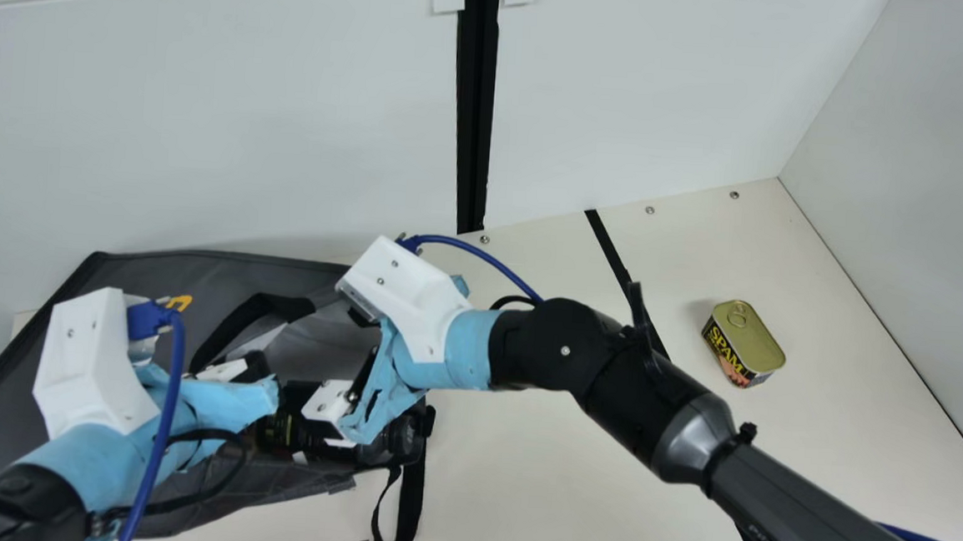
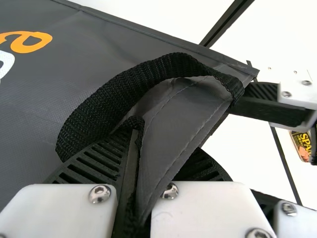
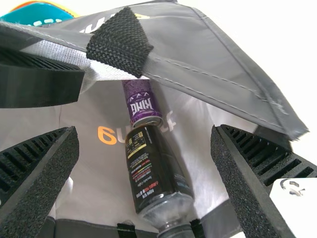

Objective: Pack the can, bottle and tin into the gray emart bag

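Smooth, faintly glossy gray bag (image 2: 49,89) and rough woven black handle (image 2: 114,91) between the jaws of the left gripper (image 1: 267,381), glossy plastic bottle (image 3: 156,168) and shiny metal can (image 3: 142,101) beyond the jaws of the right gripper (image 1: 319,390)

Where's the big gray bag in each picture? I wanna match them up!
Main view: the gray bag is in the lower left part.
Left wrist view: it fills much of the left side and goes past the middle.
Right wrist view: it spreads over most of the picture, with the can and bottle inside.
Landmark: orange print on the bag, in all three.
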{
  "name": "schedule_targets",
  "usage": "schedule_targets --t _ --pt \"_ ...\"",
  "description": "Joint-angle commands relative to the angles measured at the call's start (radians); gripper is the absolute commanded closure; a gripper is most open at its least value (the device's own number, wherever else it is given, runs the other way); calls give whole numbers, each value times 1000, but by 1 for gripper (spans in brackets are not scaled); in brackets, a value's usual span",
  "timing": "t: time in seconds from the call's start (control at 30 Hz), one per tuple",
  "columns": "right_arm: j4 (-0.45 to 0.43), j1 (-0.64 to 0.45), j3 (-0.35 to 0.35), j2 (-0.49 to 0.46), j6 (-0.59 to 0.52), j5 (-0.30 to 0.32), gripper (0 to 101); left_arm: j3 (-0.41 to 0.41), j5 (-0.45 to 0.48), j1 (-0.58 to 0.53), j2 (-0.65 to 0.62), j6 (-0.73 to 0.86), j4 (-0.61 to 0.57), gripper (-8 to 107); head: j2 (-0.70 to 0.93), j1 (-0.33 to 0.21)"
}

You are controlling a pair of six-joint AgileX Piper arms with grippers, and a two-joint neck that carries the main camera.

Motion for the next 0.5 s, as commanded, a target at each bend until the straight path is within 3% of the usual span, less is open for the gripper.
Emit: schedule_targets --t 0.0,0.47 --pt "-1 -6 5 -9 -3 8 10 0 0 0 0 0 0 89 -2 -23" --pt "-3 -69 40 -86 -36 69 10 0 0 0 0 0 0 89 -2 -23"
